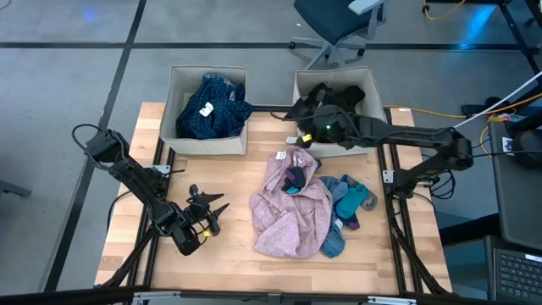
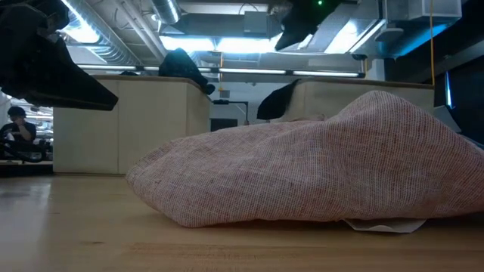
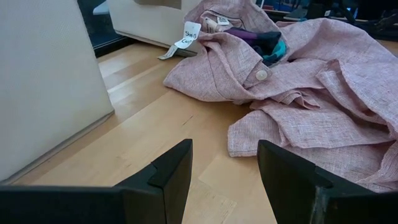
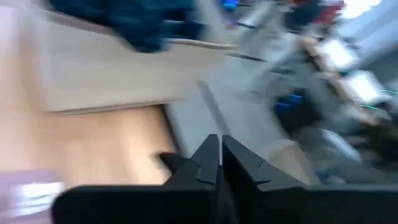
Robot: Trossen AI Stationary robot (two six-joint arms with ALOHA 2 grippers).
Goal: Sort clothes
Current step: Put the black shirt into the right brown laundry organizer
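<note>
My right gripper (image 1: 306, 135), fingers clenched empty near the counter's far edge, is well above the pink shirt (image 1: 292, 212). My left gripper (image 1: 212, 213) waits released.

The high view looks straight down on the whole bench (image 1: 212, 254), both arms and the two bins at its far edge. The low view sits at bench-top height, very near the pink shirt (image 2: 318, 166), facing those bins. The left wrist view looks low across the bench past its own fingers (image 3: 171, 174) at the same shirt. The right wrist view is motion-blurred, facing the navy-filled bin (image 4: 106, 68).
</note>
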